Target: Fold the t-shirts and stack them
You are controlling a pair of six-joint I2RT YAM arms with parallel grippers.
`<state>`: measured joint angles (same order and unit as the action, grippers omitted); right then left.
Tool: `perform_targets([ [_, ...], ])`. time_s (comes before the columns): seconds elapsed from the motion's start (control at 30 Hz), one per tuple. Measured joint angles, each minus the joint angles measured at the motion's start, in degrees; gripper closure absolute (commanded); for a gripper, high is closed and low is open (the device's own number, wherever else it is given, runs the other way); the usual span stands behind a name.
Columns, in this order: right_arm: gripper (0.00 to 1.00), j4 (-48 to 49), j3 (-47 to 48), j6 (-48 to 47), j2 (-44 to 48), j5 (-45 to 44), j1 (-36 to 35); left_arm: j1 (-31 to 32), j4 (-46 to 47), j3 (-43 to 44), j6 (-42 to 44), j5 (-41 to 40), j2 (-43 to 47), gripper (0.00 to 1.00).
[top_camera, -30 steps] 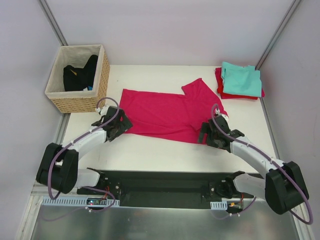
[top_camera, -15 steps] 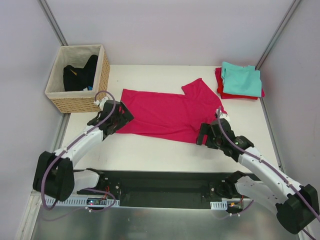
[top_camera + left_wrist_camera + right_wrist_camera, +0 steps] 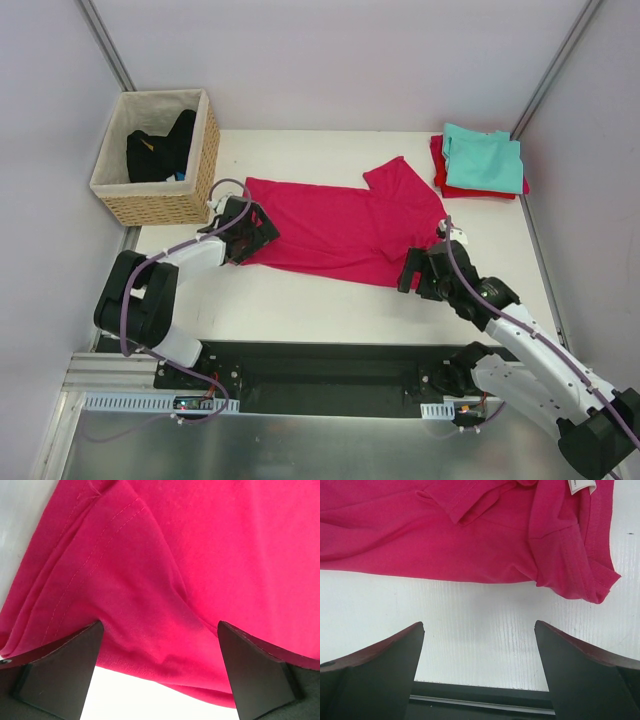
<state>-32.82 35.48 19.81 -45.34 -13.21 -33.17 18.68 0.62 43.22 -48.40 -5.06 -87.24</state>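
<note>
Since a second ago the left hand (image 3: 250, 226) has moved across the worktop (image 3: 300, 300) onto the left end of the magenta t-shirt (image 3: 330, 225), beside the basket (image 3: 160, 200); it is wide and grips nothing. The right hand (image 3: 419, 270), equally wide and empty, has risen higher above the worktop. The shirt lies mid-worktop, long axis left-right, collar rightward; the teal t-shirt (image 3: 482, 158) tops the red t-shirt (image 3: 445, 186) at the far right corner
</note>
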Motion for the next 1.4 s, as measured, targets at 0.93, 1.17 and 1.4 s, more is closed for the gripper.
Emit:
perform_targets([
  [0.93,0.03,-4.79,0.92,0.72,7.41,0.52,-0.33,0.0,-5.51,-23.87,-12.0,0.11,32.37,0.05],
  [1.17,0.03,-6.4,0.94,0.98,8.17,0.44,-0.5,0.0,-16.13,-26.93,-14.25,0.61,45.53,0.06],
  [1.4,0.03,-6.01,0.94,1.11,6.45,0.31,-0.68,0.0,-27.61,-26.4,-14.43,1.18,54.36,0.05],
])
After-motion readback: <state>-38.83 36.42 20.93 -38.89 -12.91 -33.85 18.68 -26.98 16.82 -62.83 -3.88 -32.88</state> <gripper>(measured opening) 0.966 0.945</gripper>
